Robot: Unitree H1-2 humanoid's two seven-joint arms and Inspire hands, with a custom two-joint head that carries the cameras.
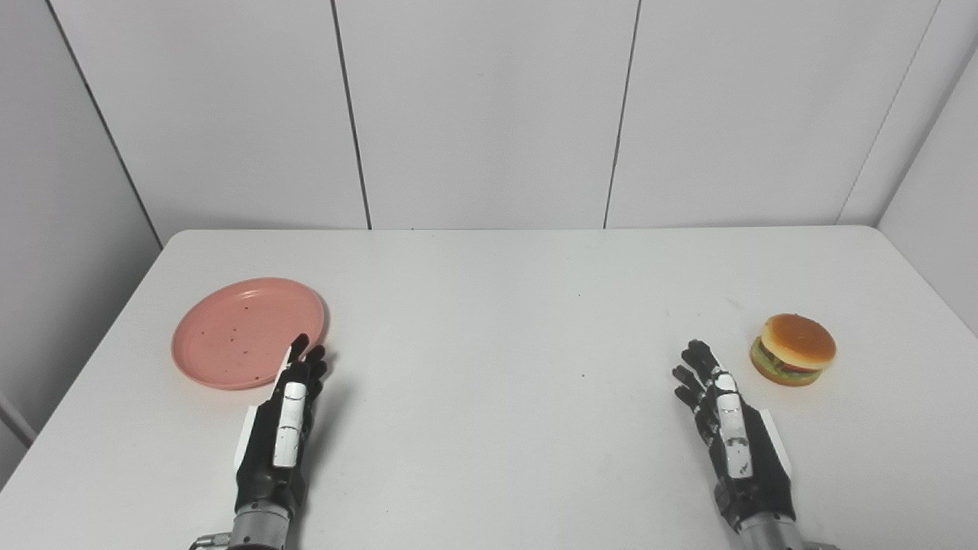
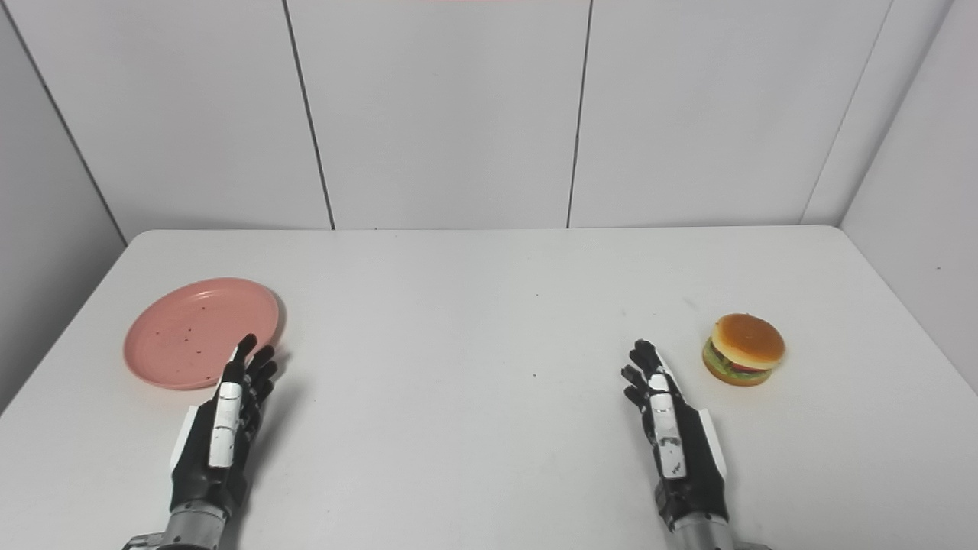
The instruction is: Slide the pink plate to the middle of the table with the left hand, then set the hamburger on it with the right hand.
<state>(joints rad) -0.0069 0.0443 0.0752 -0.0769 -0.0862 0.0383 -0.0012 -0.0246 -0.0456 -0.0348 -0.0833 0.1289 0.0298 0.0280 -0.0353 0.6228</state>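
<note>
Altogether: one pink plate (image 1: 241,333), one hamburger (image 1: 793,349), two empty robot hands.

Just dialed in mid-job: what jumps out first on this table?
The pink plate lies at the table's left side, empty, with the left robot hand at its near rim, fingertips over the edge. The hamburger sits far right, apart from the open right robot hand just beside it. The white table between them is bare.
</note>
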